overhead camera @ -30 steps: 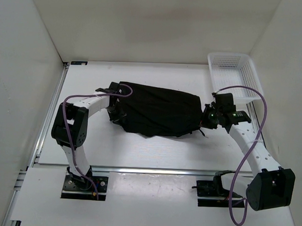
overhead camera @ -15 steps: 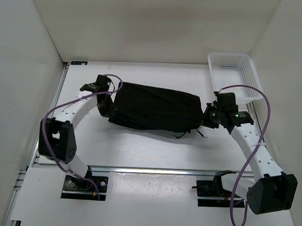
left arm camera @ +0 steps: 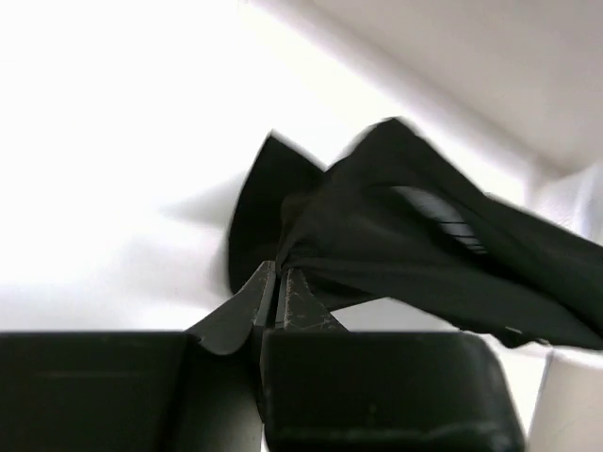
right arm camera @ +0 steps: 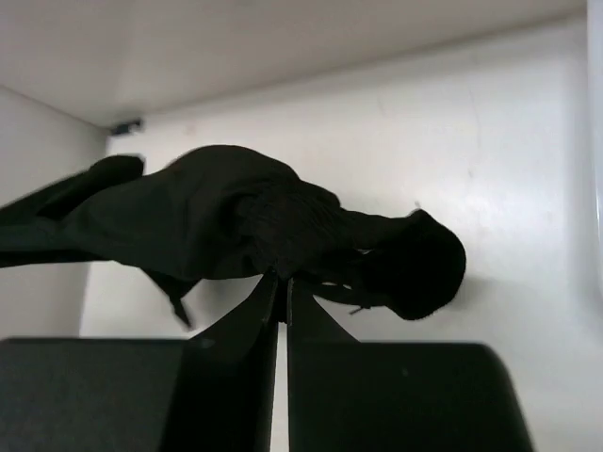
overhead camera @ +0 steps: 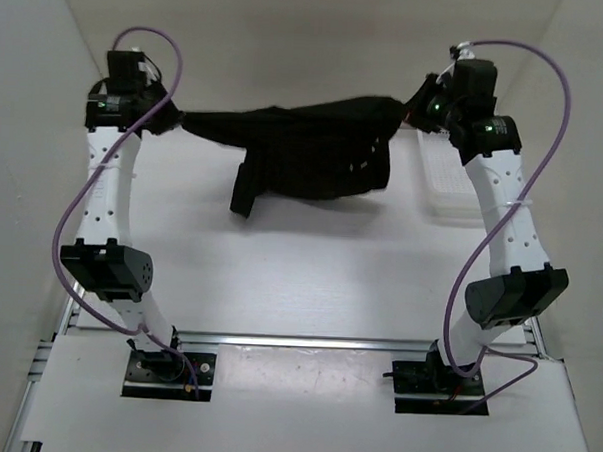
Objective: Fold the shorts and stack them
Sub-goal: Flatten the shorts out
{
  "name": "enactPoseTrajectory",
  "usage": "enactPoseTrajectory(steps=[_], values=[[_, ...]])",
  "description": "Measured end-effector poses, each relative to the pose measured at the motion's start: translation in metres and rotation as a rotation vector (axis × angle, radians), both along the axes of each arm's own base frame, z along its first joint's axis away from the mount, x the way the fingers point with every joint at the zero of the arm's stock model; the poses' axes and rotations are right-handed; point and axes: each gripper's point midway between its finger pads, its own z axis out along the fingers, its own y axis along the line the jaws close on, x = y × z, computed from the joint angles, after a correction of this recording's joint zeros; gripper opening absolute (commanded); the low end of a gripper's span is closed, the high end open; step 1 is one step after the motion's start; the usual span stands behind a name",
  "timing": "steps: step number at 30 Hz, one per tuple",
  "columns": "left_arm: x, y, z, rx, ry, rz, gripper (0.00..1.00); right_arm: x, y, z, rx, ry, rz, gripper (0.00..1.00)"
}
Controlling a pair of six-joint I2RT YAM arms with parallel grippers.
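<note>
The black shorts (overhead camera: 305,146) hang stretched in the air between my two raised grippers, sagging in the middle with one end drooping at lower left. My left gripper (overhead camera: 176,118) is shut on the left end of the shorts; in the left wrist view the fabric (left arm camera: 405,217) runs from the closed fingertips (left arm camera: 279,268). My right gripper (overhead camera: 415,106) is shut on the right end; in the right wrist view the bunched cloth (right arm camera: 236,221) sits at the closed tips (right arm camera: 283,275).
The white mesh basket (overhead camera: 454,183) stands at the back right, partly behind my right arm. White walls close in the table (overhead camera: 299,276) on the left, back and right. A metal rail (overhead camera: 307,339) runs along the near edge.
Both arms have risen high and lifted the shorts off the table. The shorts went from lying bunched flat to hanging stretched between the grippers.
</note>
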Motion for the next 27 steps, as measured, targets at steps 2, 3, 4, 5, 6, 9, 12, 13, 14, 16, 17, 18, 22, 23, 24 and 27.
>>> enactPoseTrajectory(steps=[2, 3, 4, 5, 6, 9, 12, 13, 14, 16, 17, 18, 22, 23, 24, 27], values=[[-0.004, 0.016, 0.026, -0.011, -0.069, 0.025, 0.10, -0.004, 0.002, 0.036, 0.026, -0.092, 0.013, 0.00], [-0.008, 0.020, 0.034, -0.014, -0.088, 0.032, 0.10, -0.011, 0.002, 0.045, 0.035, -0.119, 0.023, 0.00], [-0.016, 0.024, 0.039, -0.017, -0.104, 0.037, 0.10, -0.019, 0.003, 0.049, 0.041, -0.135, 0.032, 0.00], [-0.027, 0.025, 0.041, -0.017, -0.110, 0.041, 0.10, -0.032, 0.002, 0.045, 0.041, -0.134, 0.041, 0.00], [-0.038, 0.025, 0.038, -0.017, -0.111, 0.043, 0.13, -0.046, 0.002, 0.036, 0.036, -0.121, 0.051, 0.00], [-0.087, 0.017, -0.008, -0.031, -0.036, 0.030, 0.81, -0.093, 0.000, -0.026, 0.003, -0.036, 0.076, 0.16], [-0.140, 0.010, -0.094, -0.074, 0.138, 0.041, 0.95, -0.142, -0.006, -0.122, -0.051, 0.151, 0.090, 0.70], [-0.154, 0.008, -0.124, -0.089, 0.220, 0.046, 0.94, -0.158, -0.012, -0.155, -0.081, 0.236, 0.084, 0.74], [-0.164, 0.007, -0.150, -0.100, 0.298, 0.050, 0.89, -0.171, -0.018, -0.182, -0.108, 0.316, 0.069, 0.76], [-0.175, 0.005, -0.187, -0.121, 0.427, 0.054, 0.59, -0.191, -0.031, -0.216, -0.161, 0.432, 0.037, 0.74], [-0.177, 0.004, -0.198, -0.124, 0.468, 0.051, 0.44, -0.197, -0.036, -0.222, -0.180, 0.460, 0.024, 0.72], [-0.177, 0.003, -0.203, -0.122, 0.486, 0.046, 0.31, -0.200, -0.040, -0.223, -0.195, 0.468, 0.009, 0.67], [-0.170, -0.006, -0.198, -0.091, 0.455, 0.004, 0.10, -0.200, -0.049, -0.203, -0.187, 0.387, -0.048, 0.25], [-0.168, -0.009, -0.198, -0.084, 0.451, -0.010, 0.10, -0.200, -0.050, -0.197, -0.178, 0.367, -0.057, 0.22], [-0.166, -0.012, -0.198, -0.074, 0.451, -0.020, 0.17, -0.201, -0.050, -0.192, -0.163, 0.353, -0.066, 0.22], [-0.156, -0.025, -0.203, -0.032, 0.476, -0.063, 0.70, -0.203, -0.045, -0.188, -0.108, 0.349, -0.076, 0.30]])
